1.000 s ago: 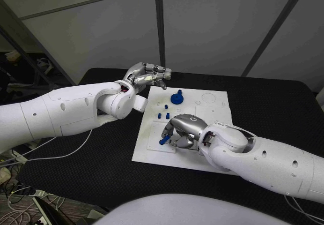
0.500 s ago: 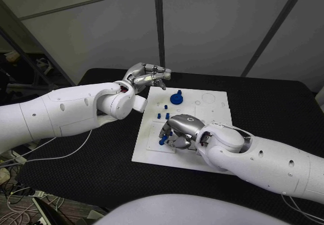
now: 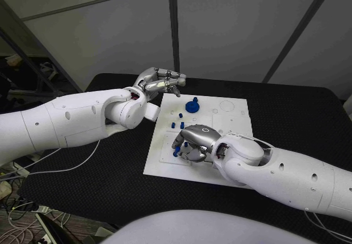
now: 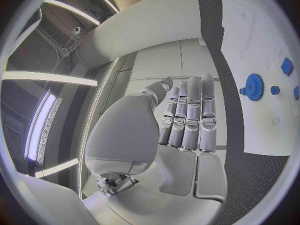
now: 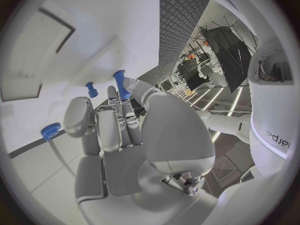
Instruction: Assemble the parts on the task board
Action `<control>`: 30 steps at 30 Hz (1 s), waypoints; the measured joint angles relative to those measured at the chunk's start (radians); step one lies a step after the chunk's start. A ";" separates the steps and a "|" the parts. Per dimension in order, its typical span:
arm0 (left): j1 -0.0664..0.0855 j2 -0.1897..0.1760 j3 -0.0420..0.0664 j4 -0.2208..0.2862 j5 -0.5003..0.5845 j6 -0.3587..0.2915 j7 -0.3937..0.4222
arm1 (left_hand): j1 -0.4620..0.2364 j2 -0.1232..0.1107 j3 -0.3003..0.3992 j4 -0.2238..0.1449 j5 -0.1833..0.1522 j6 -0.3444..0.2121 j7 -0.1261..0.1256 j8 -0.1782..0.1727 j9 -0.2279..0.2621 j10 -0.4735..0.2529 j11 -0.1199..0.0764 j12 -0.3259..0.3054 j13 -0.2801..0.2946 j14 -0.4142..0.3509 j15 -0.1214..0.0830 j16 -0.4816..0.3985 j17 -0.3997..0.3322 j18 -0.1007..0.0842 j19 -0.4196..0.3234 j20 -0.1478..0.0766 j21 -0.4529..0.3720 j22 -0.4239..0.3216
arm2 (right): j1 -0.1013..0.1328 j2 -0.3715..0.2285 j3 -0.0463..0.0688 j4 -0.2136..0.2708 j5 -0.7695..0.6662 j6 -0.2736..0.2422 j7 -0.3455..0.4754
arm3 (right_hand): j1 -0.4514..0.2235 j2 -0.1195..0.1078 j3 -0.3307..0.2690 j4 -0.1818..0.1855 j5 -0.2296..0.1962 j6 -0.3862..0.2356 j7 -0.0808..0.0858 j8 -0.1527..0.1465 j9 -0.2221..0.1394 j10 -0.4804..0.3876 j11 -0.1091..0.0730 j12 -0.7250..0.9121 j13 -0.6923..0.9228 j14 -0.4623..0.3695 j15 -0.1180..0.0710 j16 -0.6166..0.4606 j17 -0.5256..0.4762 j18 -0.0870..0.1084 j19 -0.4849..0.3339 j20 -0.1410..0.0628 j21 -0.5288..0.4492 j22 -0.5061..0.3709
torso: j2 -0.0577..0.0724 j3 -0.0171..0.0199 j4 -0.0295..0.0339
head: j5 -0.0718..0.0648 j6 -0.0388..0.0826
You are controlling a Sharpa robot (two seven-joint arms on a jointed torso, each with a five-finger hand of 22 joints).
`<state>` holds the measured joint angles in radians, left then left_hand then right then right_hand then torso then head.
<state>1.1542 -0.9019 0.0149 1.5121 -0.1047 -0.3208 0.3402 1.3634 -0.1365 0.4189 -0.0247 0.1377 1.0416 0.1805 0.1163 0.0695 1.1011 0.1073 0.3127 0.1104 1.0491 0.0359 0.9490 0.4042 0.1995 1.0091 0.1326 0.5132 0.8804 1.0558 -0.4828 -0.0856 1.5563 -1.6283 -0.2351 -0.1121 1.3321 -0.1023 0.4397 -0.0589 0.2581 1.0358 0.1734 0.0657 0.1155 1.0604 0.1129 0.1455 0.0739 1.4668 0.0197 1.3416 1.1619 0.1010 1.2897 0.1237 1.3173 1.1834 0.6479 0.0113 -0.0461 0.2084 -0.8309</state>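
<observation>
Parts board (image 3: pixel 227 122), a white plate, lies in the middle of the black table (image 3: pixel 293 107). Right hand (image 3: pixel 195 142) sits low over the board's near left portion, its fingertips (image 5: pixel 120 99) opening around a slim blue peg (image 5: pixel 120 84) (another short blue peg (image 5: pixel 92 89) stands just beside). Left hand (image 3: pixel 157 81) hovers over the board's far left corner, fingers straight, side by side, holding nothing. A blue gear (image 3: pixel 192 107) sits on the board's far half, near small blue pieces (image 3: pixel 176 124).
</observation>
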 measured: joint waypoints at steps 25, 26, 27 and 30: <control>0.000 0.001 0.000 -0.003 0.000 0.000 0.000 | -0.004 0.004 0.000 0.000 0.000 0.000 0.000 0.000 0.000 0.000 0.000 0.000 0.001 0.000 0.000 0.000 0.000 0.000 0.000 0.000 0.000 -0.001 | 0.000 -0.050 0.000 0.047 0.012 -0.062 0.027 | -0.003 -0.019 -0.081 0.005 -0.023 -0.158 -0.038 0.000 -0.037 -0.112 0.012 0.017 -0.005 -0.004 0.011 -0.024 -0.059 0.000 -0.064 0.021 -0.072 -0.092 | 0.000 0.0012 -0.0023 | -0.002 0.002; 0.000 0.001 0.000 -0.003 0.000 0.000 0.000 | -0.005 0.005 0.000 0.000 0.000 0.000 0.000 0.000 0.000 0.000 0.000 0.000 0.001 0.000 0.000 0.000 0.000 0.000 0.000 0.000 0.000 -0.001 | 0.000 -0.061 0.000 0.055 0.015 -0.071 0.030 | -0.003 -0.019 -0.086 0.005 -0.023 -0.157 -0.037 0.000 -0.037 -0.112 0.012 0.025 -0.004 -0.004 0.011 -0.024 -0.059 0.000 -0.064 0.021 -0.072 -0.093 | 0.000 0.0012 -0.0024 | -0.004 0.003; 0.000 0.000 0.000 -0.003 0.000 0.000 0.000 | -0.005 0.005 0.000 0.000 0.000 0.000 0.000 0.000 0.000 0.000 0.000 0.000 0.001 0.000 0.000 0.000 0.000 0.000 0.000 0.000 0.000 -0.001 | 0.000 -0.074 0.000 0.063 0.019 -0.082 0.033 | -0.003 -0.019 -0.086 0.005 -0.023 -0.151 -0.031 0.000 -0.037 -0.109 0.009 0.033 -0.003 -0.004 0.011 -0.024 -0.061 0.000 -0.064 0.021 -0.073 -0.094 | 0.000 0.0012 -0.0024 | -0.006 0.004; 0.000 -0.001 0.000 -0.004 0.000 0.000 0.000 | -0.005 0.005 0.000 0.000 0.000 0.000 0.000 0.000 0.000 0.000 0.000 0.000 0.001 0.000 0.000 0.000 0.000 0.000 0.000 0.000 0.000 -0.001 | 0.000 -0.135 0.002 0.101 0.046 -0.127 0.047 | -0.003 -0.019 -0.097 0.015 -0.023 -0.121 -0.001 0.014 -0.029 -0.070 0.003 0.064 0.003 -0.004 0.011 -0.048 -0.095 0.001 -0.087 0.014 -0.100 -0.123 | -0.001 0.0012 -0.0026 | -0.012 0.006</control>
<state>1.1543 -0.9033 0.0150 1.5077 -0.1047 -0.3203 0.3399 1.3581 -0.1312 0.4189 -0.0247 0.1377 1.0416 0.1804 0.1163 0.0694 1.1011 0.1073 0.3126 0.1116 1.0491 0.0359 0.9490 0.4044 0.1996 1.0091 0.1325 0.5133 0.8791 1.0559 -0.6178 -0.0839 1.6569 -1.5827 -0.3620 -0.0646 1.3290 -0.1212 0.3431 -0.0436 0.2350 0.9150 0.1726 0.0792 0.0870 0.9901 0.1154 0.2092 0.0765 1.4631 0.0305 1.2941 1.0664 0.1022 1.2030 0.1375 1.2178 1.0604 0.6465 0.0125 -0.0487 0.1965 -0.8245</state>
